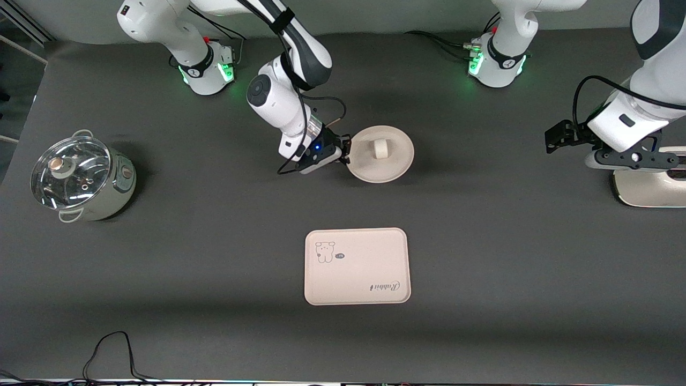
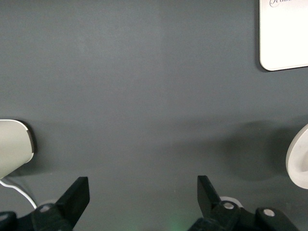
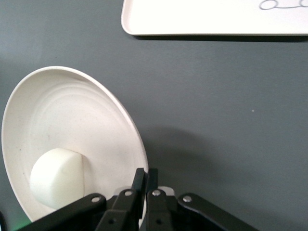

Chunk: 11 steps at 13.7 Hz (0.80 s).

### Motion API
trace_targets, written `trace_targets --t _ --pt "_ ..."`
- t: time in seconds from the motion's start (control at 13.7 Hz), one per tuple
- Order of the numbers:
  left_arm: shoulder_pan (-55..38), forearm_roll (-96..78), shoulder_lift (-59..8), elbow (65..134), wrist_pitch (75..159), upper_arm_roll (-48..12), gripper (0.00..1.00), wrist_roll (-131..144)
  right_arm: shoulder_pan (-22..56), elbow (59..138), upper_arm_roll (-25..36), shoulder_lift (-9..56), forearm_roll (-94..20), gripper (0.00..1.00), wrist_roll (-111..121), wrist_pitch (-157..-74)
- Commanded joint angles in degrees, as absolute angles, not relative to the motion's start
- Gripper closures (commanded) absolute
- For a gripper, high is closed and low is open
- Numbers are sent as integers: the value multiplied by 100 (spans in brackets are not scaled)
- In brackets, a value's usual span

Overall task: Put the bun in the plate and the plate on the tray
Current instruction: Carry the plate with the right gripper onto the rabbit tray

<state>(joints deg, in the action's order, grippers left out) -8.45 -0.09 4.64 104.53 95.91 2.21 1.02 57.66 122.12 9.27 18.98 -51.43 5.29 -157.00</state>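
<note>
Dark table [image 1: 161, 268] | right hand [image 3: 144, 185] pinches plate [image 3: 72, 115] rim (bun [image 3: 57, 177] inside) | left hand [image 2: 143, 195] spread, waiting.

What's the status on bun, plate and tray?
Right gripper shut on plate rim, bun in plate. Left gripper open, waiting at its table end. Tray bare, path unobstructed.

A dark grey table [image 1: 161, 279] fills the frame; a pale wall strip [image 1: 375, 13] runs along the top edge.
</note>
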Motion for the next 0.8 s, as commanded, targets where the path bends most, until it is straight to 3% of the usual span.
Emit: trace_targets --t 0.0,0.37,0.73 --pt "-817 -79 607 10556 9580 211 0 44 5250 11815 905 2073 -5283 100 738 -15154" --pt "-817 -79 580 10556 9607 211 0 44 4176 9419 1028 3538 -4782 100 581 -13845" --pt "-817 -79 545 10556 9642 211 0 44 4052 5641 2081 5612 -3955 100 -1140 -12123"
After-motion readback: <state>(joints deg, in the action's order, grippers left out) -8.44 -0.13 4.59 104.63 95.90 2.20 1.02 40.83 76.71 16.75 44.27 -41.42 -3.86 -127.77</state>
